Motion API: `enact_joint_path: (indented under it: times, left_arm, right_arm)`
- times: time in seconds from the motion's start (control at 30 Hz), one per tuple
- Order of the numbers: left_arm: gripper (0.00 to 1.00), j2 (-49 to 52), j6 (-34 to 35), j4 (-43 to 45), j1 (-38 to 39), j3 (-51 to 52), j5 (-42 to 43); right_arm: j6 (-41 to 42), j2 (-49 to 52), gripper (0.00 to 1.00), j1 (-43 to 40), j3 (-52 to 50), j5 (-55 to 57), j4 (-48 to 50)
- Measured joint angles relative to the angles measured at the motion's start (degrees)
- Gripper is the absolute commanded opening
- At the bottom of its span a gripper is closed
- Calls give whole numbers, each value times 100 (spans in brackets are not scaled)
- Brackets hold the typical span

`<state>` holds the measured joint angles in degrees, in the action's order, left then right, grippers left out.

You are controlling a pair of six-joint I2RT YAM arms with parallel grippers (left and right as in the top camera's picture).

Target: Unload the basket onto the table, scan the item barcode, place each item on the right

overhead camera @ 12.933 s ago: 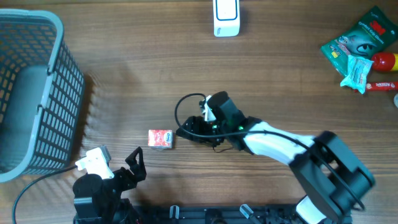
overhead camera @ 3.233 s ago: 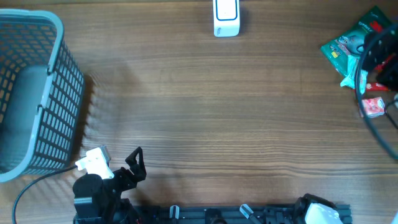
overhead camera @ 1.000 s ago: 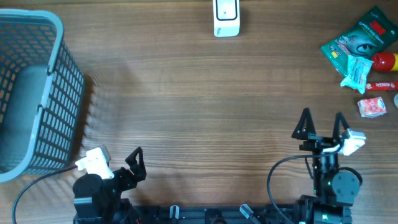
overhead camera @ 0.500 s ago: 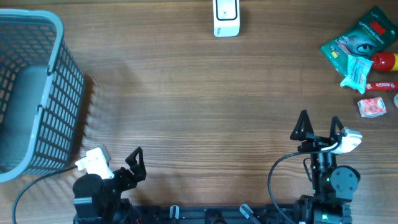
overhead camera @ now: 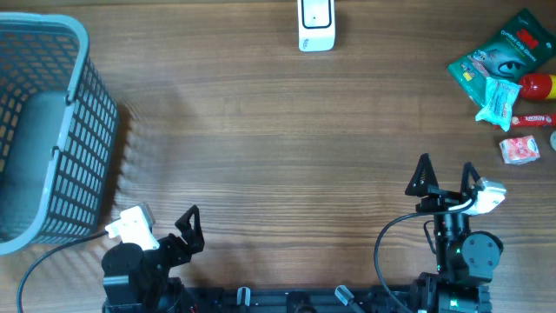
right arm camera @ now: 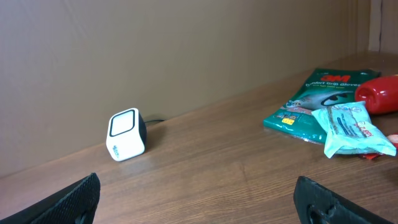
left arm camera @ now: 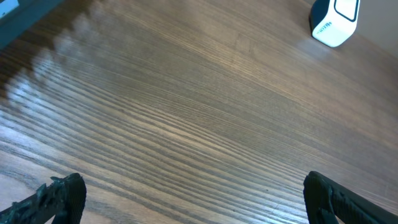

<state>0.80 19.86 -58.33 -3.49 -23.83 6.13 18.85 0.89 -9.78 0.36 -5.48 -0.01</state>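
The wood counter (overhead camera: 278, 156) carries a basket (overhead camera: 80, 54) at far left, a scanner (overhead camera: 315, 24) at top centre, and a green packet (overhead camera: 508, 45), bottle (overhead camera: 539, 85) and red pack (overhead camera: 519, 149) at upper right.

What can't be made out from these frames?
Overhead: basket cut off by the left edge.
Overhead: red bottle cut off by the right edge.
Overhead: small red packet too small to show any barcode.
Overhead: scanner top cut off by the upper edge.
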Motion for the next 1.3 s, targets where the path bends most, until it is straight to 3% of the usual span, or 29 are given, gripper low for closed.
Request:
enact_joint_path:
  times: [0.17, 0.27, 0.47, 0.6, 0.73, 0.93, 1.3]
  left_arm:
    - [100, 0, 2, 157, 0, 0, 68]
    - [100, 0, 4, 1047, 17, 26, 144]
    - [100, -2, 22, 4874, 153, 940, 269]
    - [100, -2, -184, 6625, 153, 1788, 326]
    - [100, -2, -638, 6837, 153, 2184, 372]
    - [100, -2, -1434, 5899, 153, 2332, 382]
    - [100, -2, -1554, 5464, 157, 2334, -72]
  right_arm:
    - [0, 0, 100, 0, 0, 0, -2]
    - [0, 0, 100, 0, 0, 0, -2]
    - [2, 0, 100, 0, 0, 2, 0]
    - [2, 0, 100, 0, 0, 2, -2]
    - [2, 0, 100, 0, 0, 2, -2]
    - [2, 0, 100, 0, 0, 2, 0]
    - [4, 0, 100, 0, 0, 2, -2]
